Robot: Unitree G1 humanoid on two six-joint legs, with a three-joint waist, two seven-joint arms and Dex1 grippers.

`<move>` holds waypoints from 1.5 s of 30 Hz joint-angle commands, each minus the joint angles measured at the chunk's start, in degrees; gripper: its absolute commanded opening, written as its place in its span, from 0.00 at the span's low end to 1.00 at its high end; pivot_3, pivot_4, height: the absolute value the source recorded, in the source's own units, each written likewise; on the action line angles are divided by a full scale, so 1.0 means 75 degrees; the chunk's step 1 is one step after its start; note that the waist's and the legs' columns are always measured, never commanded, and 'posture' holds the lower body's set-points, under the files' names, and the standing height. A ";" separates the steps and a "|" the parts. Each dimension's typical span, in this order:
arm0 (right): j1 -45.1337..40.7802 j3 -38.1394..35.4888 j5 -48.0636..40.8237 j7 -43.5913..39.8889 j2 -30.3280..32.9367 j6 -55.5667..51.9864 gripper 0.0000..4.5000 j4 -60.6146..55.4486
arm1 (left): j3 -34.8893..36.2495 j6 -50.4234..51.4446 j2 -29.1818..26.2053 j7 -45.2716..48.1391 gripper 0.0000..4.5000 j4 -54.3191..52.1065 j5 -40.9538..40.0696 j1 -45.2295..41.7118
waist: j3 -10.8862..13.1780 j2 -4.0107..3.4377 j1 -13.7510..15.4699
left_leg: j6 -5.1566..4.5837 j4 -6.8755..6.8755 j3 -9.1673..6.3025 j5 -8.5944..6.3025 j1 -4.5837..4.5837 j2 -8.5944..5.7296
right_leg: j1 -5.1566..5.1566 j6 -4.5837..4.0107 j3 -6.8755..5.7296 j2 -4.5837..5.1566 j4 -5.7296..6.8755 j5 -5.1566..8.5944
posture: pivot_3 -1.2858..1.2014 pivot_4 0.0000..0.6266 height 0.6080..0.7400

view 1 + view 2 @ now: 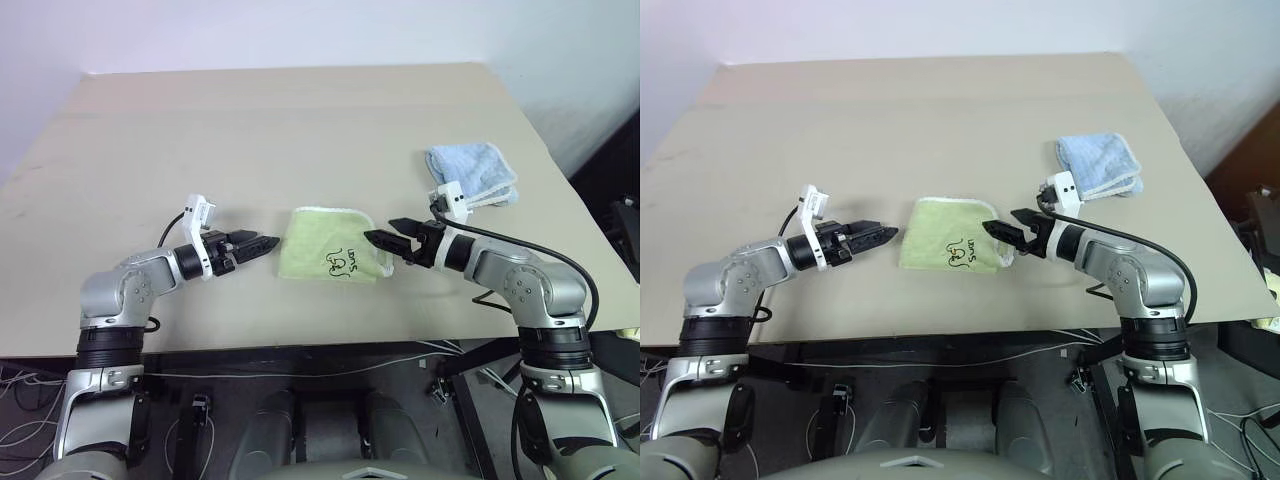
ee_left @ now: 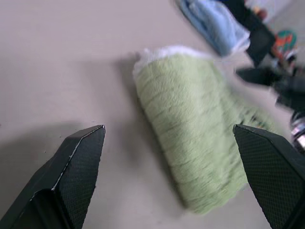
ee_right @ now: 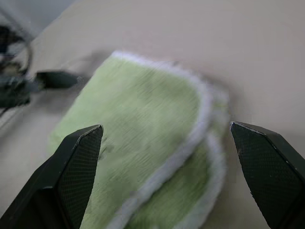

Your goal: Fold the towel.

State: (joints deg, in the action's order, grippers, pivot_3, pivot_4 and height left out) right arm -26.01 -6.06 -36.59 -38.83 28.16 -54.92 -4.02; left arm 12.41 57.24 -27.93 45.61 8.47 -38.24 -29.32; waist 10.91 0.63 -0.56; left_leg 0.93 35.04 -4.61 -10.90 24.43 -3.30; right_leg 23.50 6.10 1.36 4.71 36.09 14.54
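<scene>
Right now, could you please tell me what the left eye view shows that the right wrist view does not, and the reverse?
Left eye view alone: the light blue folded cloth behind the right pincer, and dark markings on the folded towel, which lies on the table. Right wrist view alone: the towel's stacked layers with white edging, seen close between that pincer's wide-open fingers. Both: the towel, the table and the left pincer.
</scene>
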 commanded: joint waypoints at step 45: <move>0.0489 -0.0850 -0.0116 0.1061 0.0358 0.0341 1.00 -0.0880 | -0.0658 0.2702 0.1172 0.0670 0.64 0.3692 -0.0341 -0.2553 | 0.0002 0.0003 0.0134 | 0.0002 0.0006 0.0006 0.0000 0.0000 -0.0007 | 0.0000 0.0001 0.0004 0.0007 0.0000 -0.0001 | 0.52 0.24 1.00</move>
State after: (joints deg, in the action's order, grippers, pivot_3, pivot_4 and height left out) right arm -21.48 -11.01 -37.24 -31.06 30.76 -53.88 -9.83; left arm 7.52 77.19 -18.49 49.12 37.14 -40.53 -48.69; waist 10.92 0.66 0.44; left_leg 0.94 35.08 -4.57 -10.90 24.44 -3.35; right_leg 23.50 6.11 1.39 4.76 36.09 14.54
